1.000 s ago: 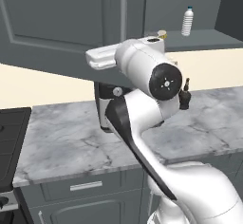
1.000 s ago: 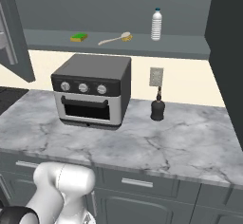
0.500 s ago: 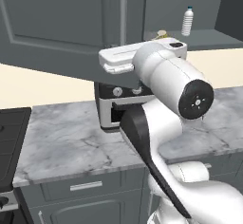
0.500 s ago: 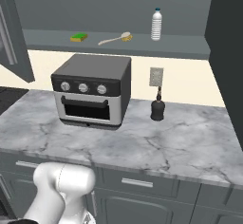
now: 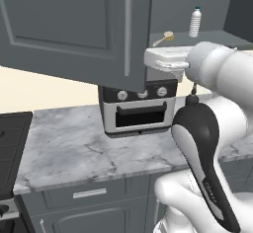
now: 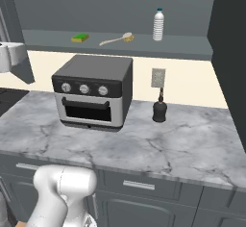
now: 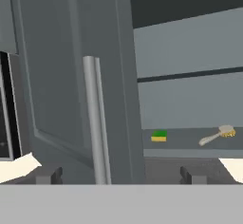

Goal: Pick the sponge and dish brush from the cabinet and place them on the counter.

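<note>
The cabinet (image 6: 57, 9) stands with its door (image 5: 74, 24) swung wide. On its grey inner shelf lie the green-and-yellow sponge (image 6: 80, 38) and, to its right, the cream-handled dish brush (image 6: 116, 39). In the hand view the sponge (image 7: 159, 136) and brush (image 7: 217, 135) sit ahead on the shelf, right of the door's metal handle (image 7: 95, 123). My gripper (image 7: 119, 175) is open, its fingertips (image 7: 47, 174) wide apart with nothing between them, still short of the shelf. My white hand (image 5: 165, 61) hovers at shelf height by the door's edge. The marbled counter (image 5: 74, 148) lies below.
A clear plastic bottle (image 6: 158, 25) stands on the shelf right of the brush. A dark toaster oven (image 6: 93, 96) and a black dispenser (image 6: 159, 110) sit on the counter. A black stovetop (image 5: 10, 148) lies at the left. The open door edge (image 5: 128, 34) hangs close beside my hand.
My hand has travelled to the right along the door's lower edge toward the open shelf, and the elbow has swung right and nearer the camera. Sponge, brush and bottle have not moved.
</note>
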